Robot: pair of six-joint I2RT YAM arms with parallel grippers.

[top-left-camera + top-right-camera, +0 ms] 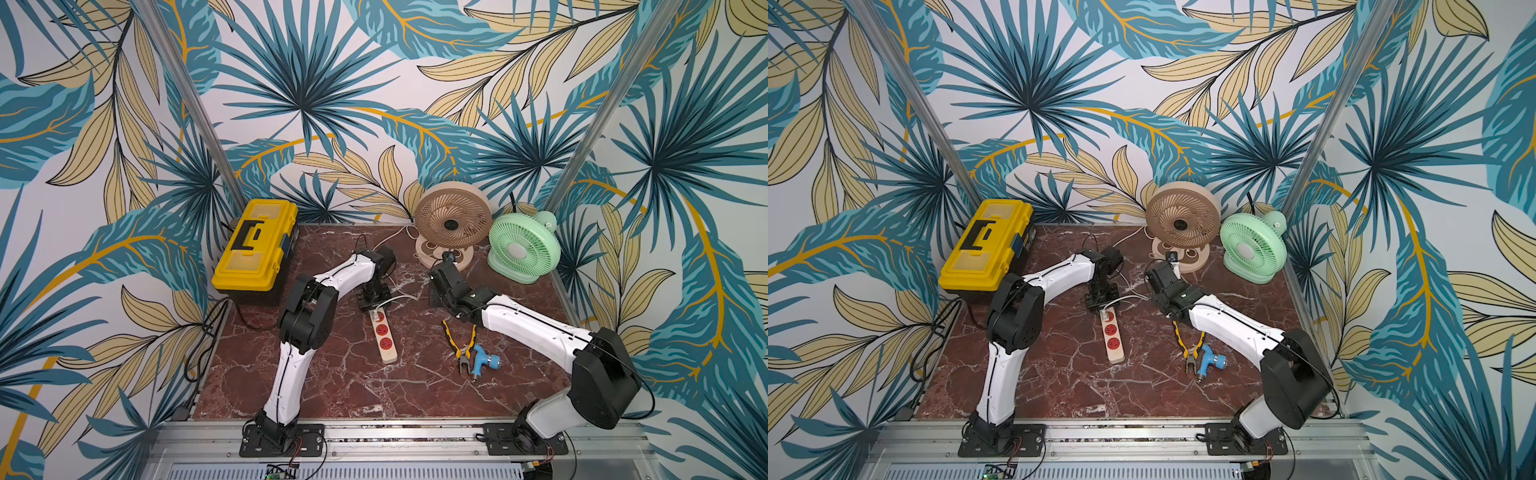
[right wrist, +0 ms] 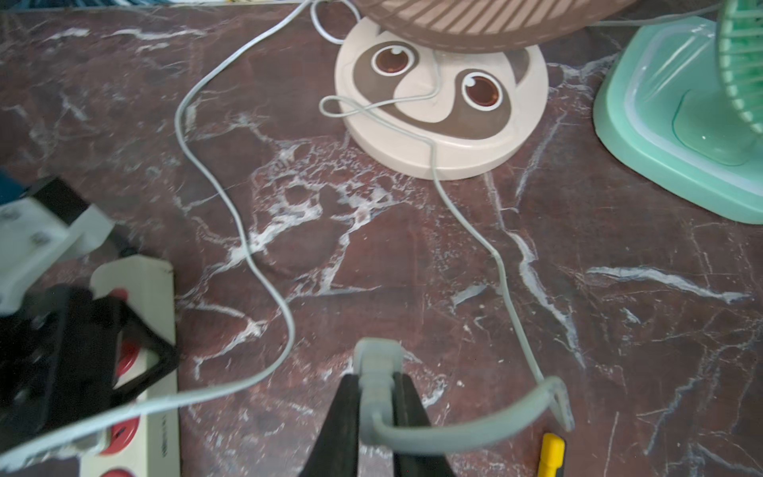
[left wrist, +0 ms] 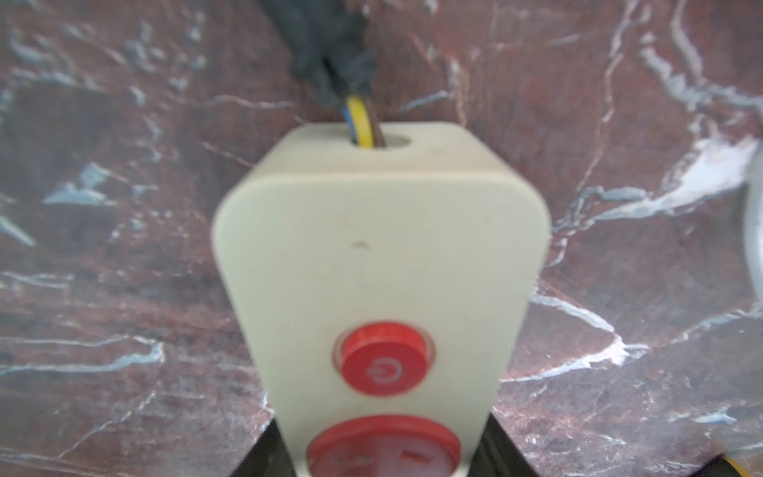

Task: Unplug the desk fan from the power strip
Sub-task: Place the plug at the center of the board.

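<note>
White-shelled arms [image 1: 286, 374], black joints [image 1: 307, 320] — bolted black base plates [image 1: 312, 437]

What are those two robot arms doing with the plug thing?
The left gripper is clamped on the button end of the power strip, holding it on the table. The right gripper is shut on a white plug, which is out of the strip. Its cord trails across the brown fan's base. A second white cord runs over to the strip.

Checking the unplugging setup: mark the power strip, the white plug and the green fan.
power strip [image 1: 381, 331]: in a top view, on a red socket.
white plug [image 2: 377, 360]: right wrist view, on its ribbed head.
green fan [image 1: 524, 246]: in a top view, grille centre.
</note>
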